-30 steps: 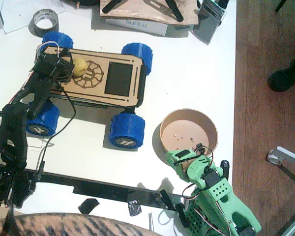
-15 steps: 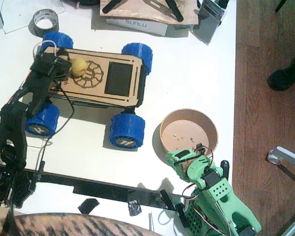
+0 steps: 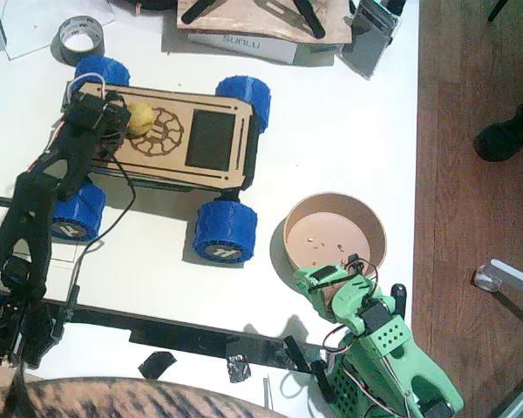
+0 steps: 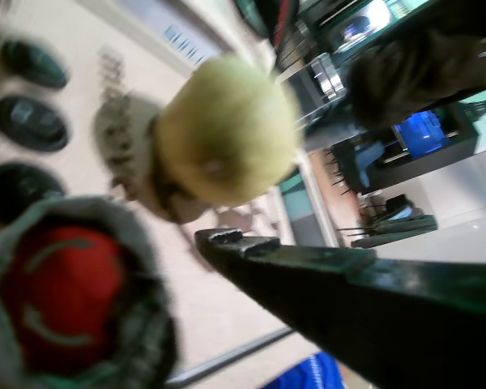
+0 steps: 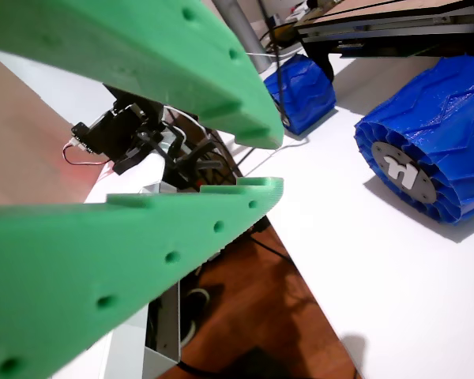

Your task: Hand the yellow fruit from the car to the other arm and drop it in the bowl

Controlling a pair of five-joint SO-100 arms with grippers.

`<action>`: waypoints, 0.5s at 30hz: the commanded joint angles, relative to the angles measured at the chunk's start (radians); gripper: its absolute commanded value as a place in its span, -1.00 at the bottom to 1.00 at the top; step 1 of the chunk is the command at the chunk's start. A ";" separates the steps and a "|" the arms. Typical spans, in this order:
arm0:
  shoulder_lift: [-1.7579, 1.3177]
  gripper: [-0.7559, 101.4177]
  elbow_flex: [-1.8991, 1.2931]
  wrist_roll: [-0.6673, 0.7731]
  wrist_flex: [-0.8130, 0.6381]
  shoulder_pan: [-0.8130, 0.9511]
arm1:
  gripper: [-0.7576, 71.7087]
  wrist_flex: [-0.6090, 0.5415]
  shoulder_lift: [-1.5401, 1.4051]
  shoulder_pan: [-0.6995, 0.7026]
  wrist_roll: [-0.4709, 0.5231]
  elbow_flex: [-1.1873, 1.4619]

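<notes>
Blurred yellow fruit [image 4: 227, 138] close up on the light wooden car [image 4: 81, 105], black fingers [image 4: 340, 284] just below

i see a grey tape roll [image 3: 80, 37] upper left of the frame | white box lettered "sunlu" [image 3: 244, 45] top centre, under a wooden board [image 3: 261, 16] | dark shoe [image 3: 508, 132] right edge, on wood floor [image 3: 471, 218] | black tape scraps [image 3: 157, 362] along the bottom of the white table [image 3: 349, 131]

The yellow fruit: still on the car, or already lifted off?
Still on the car. The yellow fruit sits on the car deck; the left gripper is beside it, and a wrist view shows its jaws open, not clamped.
</notes>
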State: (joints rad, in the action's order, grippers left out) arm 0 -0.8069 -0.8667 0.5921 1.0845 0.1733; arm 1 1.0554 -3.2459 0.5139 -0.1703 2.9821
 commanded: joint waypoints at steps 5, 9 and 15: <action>0.089 -0.16 0.327 -0.011 0.138 0.000 | -0.98 0.008 -0.006 -0.008 0.014 -0.041; 0.100 -0.16 0.325 -0.011 0.110 0.008 | -0.98 0.008 -0.006 -0.008 0.014 -0.041; 0.101 -0.16 0.322 -0.011 0.067 0.028 | -0.98 0.009 -0.006 -0.006 0.015 -0.041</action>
State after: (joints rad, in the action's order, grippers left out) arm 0 -0.6888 -0.5952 0.5921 1.1781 0.1871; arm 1 1.0554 -3.2459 0.5139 -0.1703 2.9821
